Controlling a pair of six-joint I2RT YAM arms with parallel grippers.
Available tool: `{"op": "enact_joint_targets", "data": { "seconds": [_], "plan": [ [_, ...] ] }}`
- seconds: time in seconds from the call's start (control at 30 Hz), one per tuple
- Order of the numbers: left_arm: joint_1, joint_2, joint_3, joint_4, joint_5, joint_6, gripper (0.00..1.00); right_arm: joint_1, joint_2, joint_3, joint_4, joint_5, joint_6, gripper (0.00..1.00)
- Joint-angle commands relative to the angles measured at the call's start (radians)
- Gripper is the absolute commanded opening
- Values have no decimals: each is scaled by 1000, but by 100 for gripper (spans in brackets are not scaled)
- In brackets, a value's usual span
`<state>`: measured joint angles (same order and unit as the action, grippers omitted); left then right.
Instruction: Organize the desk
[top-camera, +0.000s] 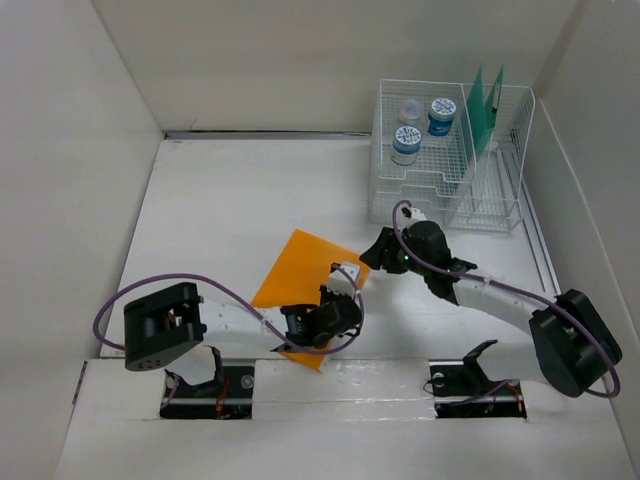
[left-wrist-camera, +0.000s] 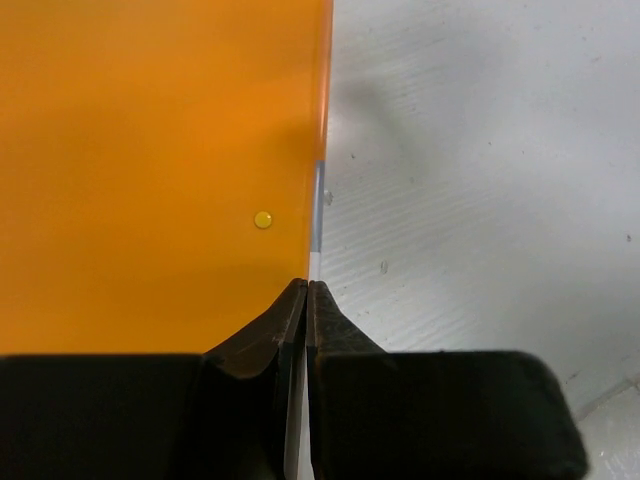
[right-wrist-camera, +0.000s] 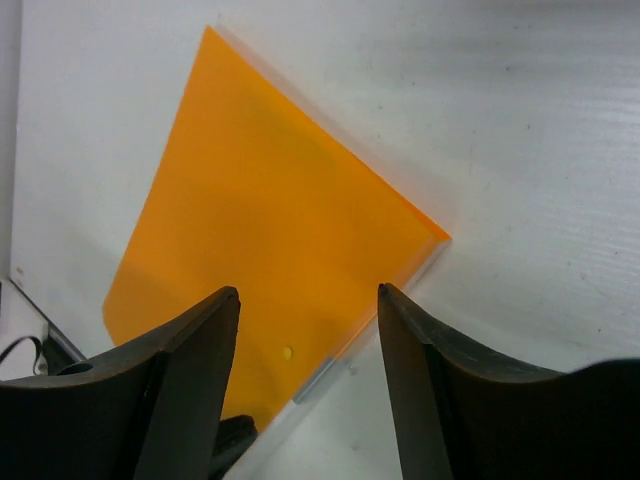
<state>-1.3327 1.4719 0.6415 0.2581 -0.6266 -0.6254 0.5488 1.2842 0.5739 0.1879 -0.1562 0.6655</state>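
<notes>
An orange plastic folder (top-camera: 300, 280) lies tilted on the white desk (top-camera: 220, 220), near its front middle. My left gripper (top-camera: 343, 290) is shut on the folder's clear right edge; in the left wrist view the jaws (left-wrist-camera: 307, 285) pinch that edge, with orange sheet (left-wrist-camera: 150, 170) to the left and bare desk (left-wrist-camera: 480, 200) to the right. My right gripper (top-camera: 372, 252) hovers open just right of the folder's far corner. In the right wrist view its fingers (right-wrist-camera: 308, 290) stand wide apart above the folder (right-wrist-camera: 260, 220), holding nothing. A dark tip of the left gripper (right-wrist-camera: 235, 435) shows below.
A white wire rack (top-camera: 392, 185) stands at the back right, with small blue-lidded jars (top-camera: 441, 115) in its left bay and green folders (top-camera: 487, 105) upright in its right bay. White walls enclose the desk on three sides.
</notes>
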Motion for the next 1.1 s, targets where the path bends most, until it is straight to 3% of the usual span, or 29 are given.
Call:
{"op": "enact_joint_targets", "data": {
  "seconds": [0.0, 0.07, 0.23, 0.33, 0.43, 0.47, 0.53, 0.57, 0.63, 0.67, 0.7, 0.77, 0.83, 0.9, 1.0, 1.07],
  "plan": [
    [13, 11, -26, 104, 57, 20, 0, -6, 7, -58, 146, -57, 8, 64],
    [24, 25, -32, 118, 80, 16, 0, -6, 39, -89, 185, -91, 28, 71],
    [24, 11, -36, 112, 74, 15, 0, -6, 81, -149, 211, -79, 60, 78],
    [35, -24, -28, 89, 42, 18, 0, -6, 139, -131, 196, -37, 59, 77],
    [110, -99, -25, 58, 62, 30, 0, 25, 213, -63, 140, 35, 40, 66],
    [140, -148, -29, 59, 85, 33, 0, 25, 233, -37, 139, 37, 42, 54],
    [262, -200, -68, 82, 179, 30, 0, 34, 273, -22, 148, 37, 46, 49],
    [309, -258, -83, 95, 227, 26, 0, 34, 286, -13, 148, 40, 46, 36],
    [431, -314, -123, 112, 339, 13, 0, 34, 311, 10, 145, 41, 43, 23],
    [461, -362, -131, 106, 358, 9, 0, 34, 332, 15, 145, 41, 42, 5],
    [484, -384, -143, 87, 369, 7, 0, 34, 345, 29, 140, 38, 37, 0],
    [526, -430, -143, 44, 358, -5, 0, 13, 340, 27, 151, 32, 36, 0],
    [555, -455, -144, -9, 378, -26, 15, 13, 298, 14, 165, 40, 32, 0],
    [624, -499, -178, -4, 442, -42, 41, 13, 177, 6, 165, 73, 22, 0],
    [729, -553, -232, 44, 609, -46, 72, 33, -22, 23, 78, 148, -38, 0],
    [779, -565, -256, 67, 766, -46, 76, 33, -86, 97, -22, 219, -79, 0]
  ]
}}
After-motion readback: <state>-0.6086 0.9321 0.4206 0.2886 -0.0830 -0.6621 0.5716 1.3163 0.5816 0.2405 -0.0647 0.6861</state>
